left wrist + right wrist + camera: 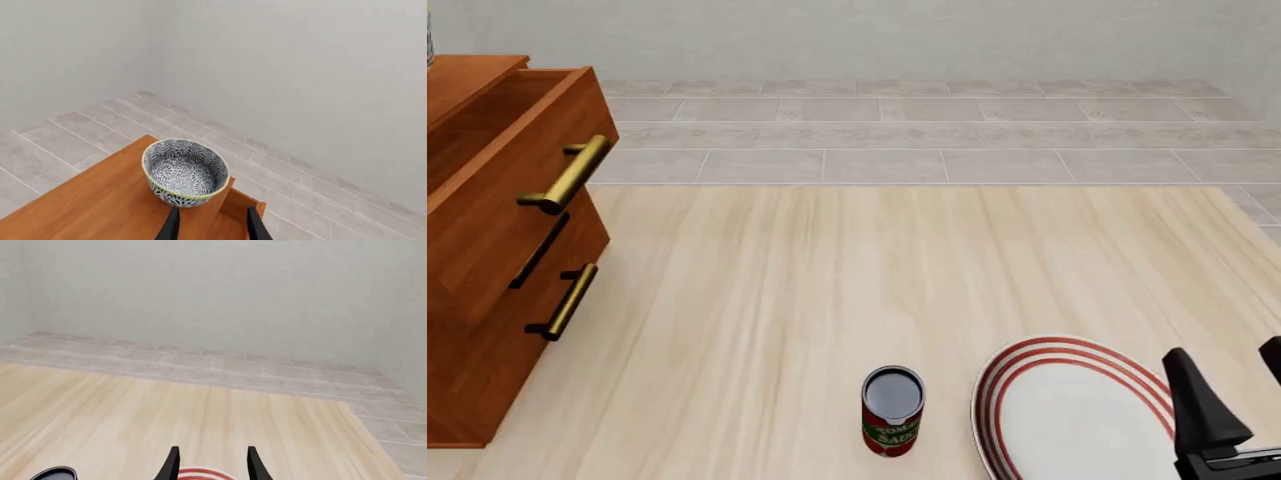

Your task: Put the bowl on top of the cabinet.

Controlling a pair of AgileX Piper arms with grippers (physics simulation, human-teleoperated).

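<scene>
The can (893, 411) carries a red label reading partly "TOMATO SAUCE"; no other text is legible.

a tomato sauce can (893, 411) stands near a red-ringed plate (1068, 415).

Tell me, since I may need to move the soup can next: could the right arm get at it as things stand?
Probably yes. The right tool hovers open over the plate, and the can stands upright just beside the plate on the table, with nothing between them. It would have to swing toward the left.
</scene>
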